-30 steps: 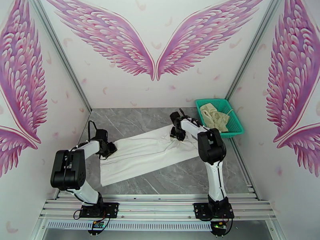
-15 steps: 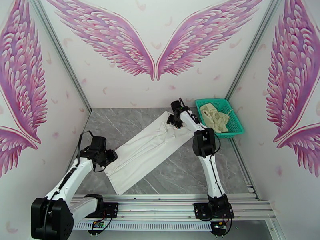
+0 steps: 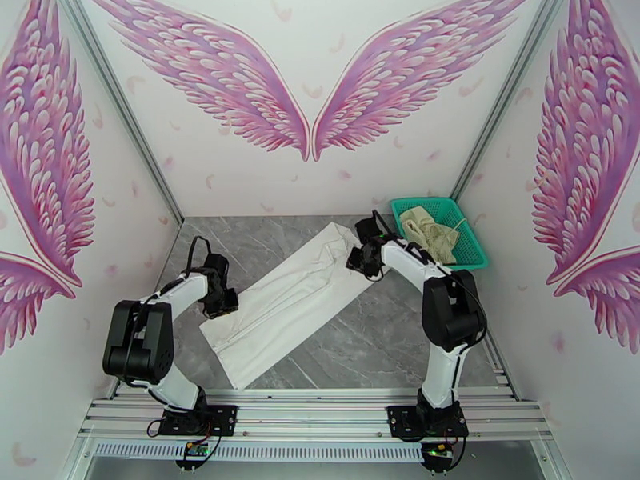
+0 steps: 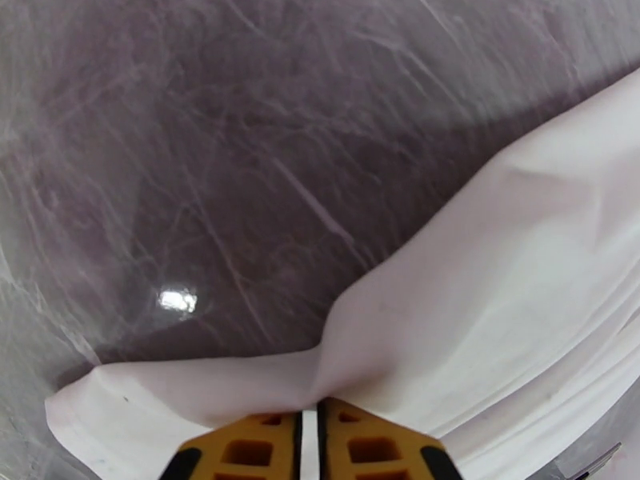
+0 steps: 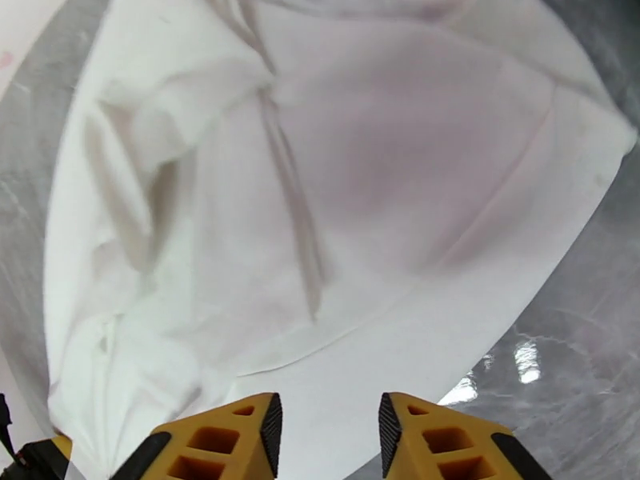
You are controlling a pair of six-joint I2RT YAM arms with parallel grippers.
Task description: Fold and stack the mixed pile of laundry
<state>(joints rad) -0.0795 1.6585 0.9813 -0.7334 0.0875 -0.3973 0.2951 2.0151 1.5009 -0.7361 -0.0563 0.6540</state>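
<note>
The large white shirt (image 3: 288,302) lies folded into a long strip, running diagonally from near left to far right on the grey table. My left gripper (image 3: 222,306) sits at the strip's left edge. In the left wrist view its fingers (image 4: 310,426) are shut on a pinched fold of the white shirt (image 4: 496,298). My right gripper (image 3: 362,262) hovers at the strip's far right end by the collar. In the right wrist view its fingers (image 5: 328,430) stand apart over the shirt (image 5: 360,194). The cream-beige garment (image 3: 430,232) lies in the basket.
A teal mesh basket (image 3: 474,248) stands at the far right of the table, close to my right arm's forearm. Grey marble tabletop (image 3: 376,346) lies bare in front of the shirt. Walls close the table in on three sides.
The shirt strip swung from nearly level to a steep diagonal. My left gripper closed on its left edge. My right gripper is still at the strip's far end.
</note>
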